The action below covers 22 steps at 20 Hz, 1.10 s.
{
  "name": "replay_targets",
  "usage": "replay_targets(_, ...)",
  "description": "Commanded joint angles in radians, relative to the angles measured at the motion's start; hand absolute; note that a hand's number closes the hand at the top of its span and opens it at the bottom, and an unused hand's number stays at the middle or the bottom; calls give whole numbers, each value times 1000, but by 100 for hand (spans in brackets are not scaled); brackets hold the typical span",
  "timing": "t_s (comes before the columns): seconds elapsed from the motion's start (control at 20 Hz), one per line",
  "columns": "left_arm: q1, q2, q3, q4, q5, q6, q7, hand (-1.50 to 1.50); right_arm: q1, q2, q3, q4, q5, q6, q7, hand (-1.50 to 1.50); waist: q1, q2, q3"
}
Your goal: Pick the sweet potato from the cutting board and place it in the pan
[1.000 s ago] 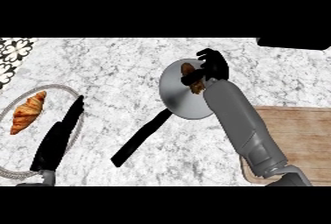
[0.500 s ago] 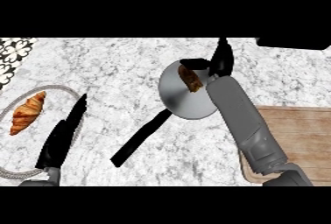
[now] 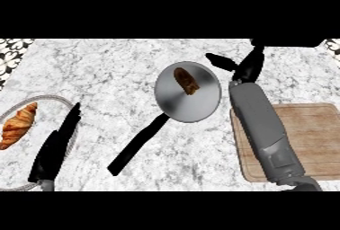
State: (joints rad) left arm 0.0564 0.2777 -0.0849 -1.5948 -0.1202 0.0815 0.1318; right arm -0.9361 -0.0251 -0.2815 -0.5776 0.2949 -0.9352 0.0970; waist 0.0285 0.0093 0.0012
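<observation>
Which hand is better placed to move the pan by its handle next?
Probably the left hand: it lies nearer the pan's handle. The right hand, open, is beyond the pan's right rim.

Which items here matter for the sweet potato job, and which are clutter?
Job:
- brown sweet potato, lying in the pan
- round grey pan with black handle
- wooden cutting board
- right hand, open beside the pan

Clutter:
- golden croissant on a wire-rimmed plate
- left hand, resting

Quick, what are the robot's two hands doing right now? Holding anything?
Right hand: open, fingers spread, holding nothing; the sweet potato lies in the pan.
Left hand: open, fingers straight, resting beside the croissant, holding nothing.
</observation>
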Motion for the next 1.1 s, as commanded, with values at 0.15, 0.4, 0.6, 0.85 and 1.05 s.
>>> replay_targets(0.15,22,5,38,-10,12,-14,6,0,268,-43,34,-260,-35,74,-80,-150,-40,-15,-1)
replay_targets(0.4,70,-27,26,18,-11,10,-44,0,492,-133,85,-524,-17,166,-3,-150,-58,-20,-2)
replay_targets(0.6,28,-9,44,-13,-5,-7,27,0,688,-199,119,-781,-23,270,92,-150,-58,-18,-2)
replay_targets(0.85,28,-16,57,6,-11,-20,-21,0,907,-253,63,-1006,-116,369,86,-150,-45,-13,-2)
replay_targets(1.05,80,-35,38,-67,-30,-24,7,0,1013,-289,12,-1116,-187,463,103,-150,-35,-12,-1)
